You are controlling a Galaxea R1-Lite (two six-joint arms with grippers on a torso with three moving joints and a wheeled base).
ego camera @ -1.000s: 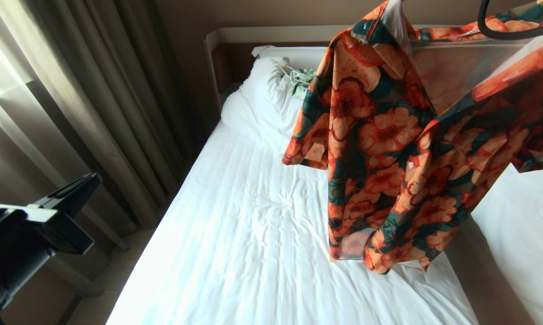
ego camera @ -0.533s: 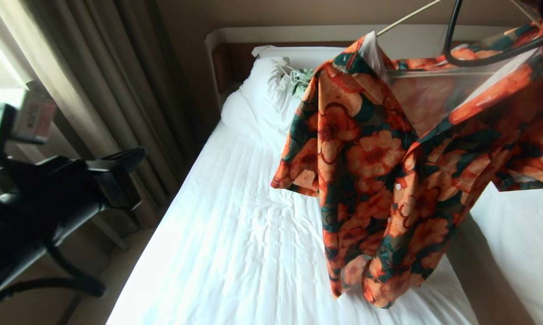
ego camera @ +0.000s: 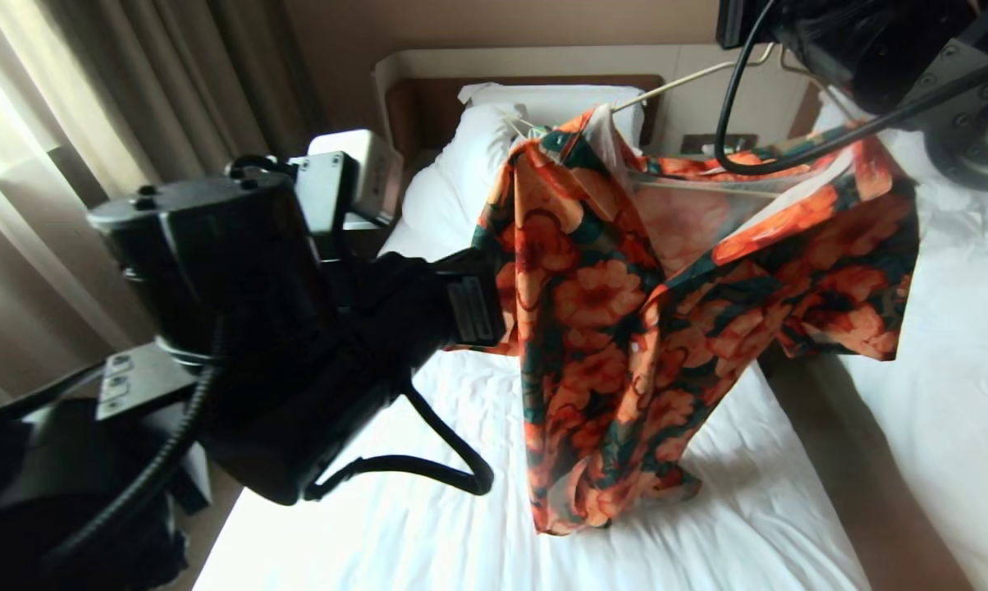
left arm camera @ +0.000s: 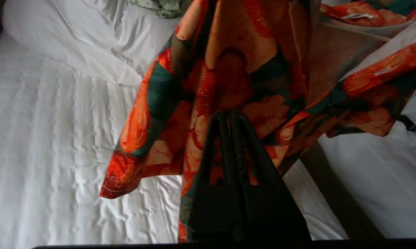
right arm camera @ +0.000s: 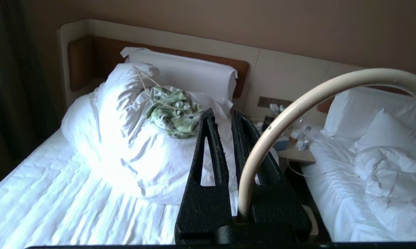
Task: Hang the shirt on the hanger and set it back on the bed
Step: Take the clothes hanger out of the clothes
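1. Shirt (ego camera: 625, 320) hangs on a pale hanger (ego camera: 683, 78), held in the air above the bed (ego camera: 428, 525). Its lower hem hangs over the white sheet near the bed's middle.
2. Right gripper (right arm camera: 225, 119) sits high at the upper right of the head view. Its jaws are clenched on the hanger's curved hook (right arm camera: 298, 103), which rises beside one finger.
3. Left gripper (left arm camera: 228, 116) reaches in from the left, level with the shirt's left sleeve. Jaws clenched with nothing between them; the tips lie right against the floral fabric; whether they touch it, cannot tell.
4. Shirt front hangs open, pale lining and white neck label (left arm camera: 353, 16) showing at the collar.
5. At the head of the bed: bunched duvet (right arm camera: 118, 138), pillow (right arm camera: 190, 74), brown headboard (right arm camera: 80, 58). A small pale green garment (right arm camera: 173, 112) lies on the duvet.
6. A second white bed (right arm camera: 367, 193) stands to the right, a nightstand (right arm camera: 294, 152) between the two. Curtains (ego camera: 116, 123) hang to the left.
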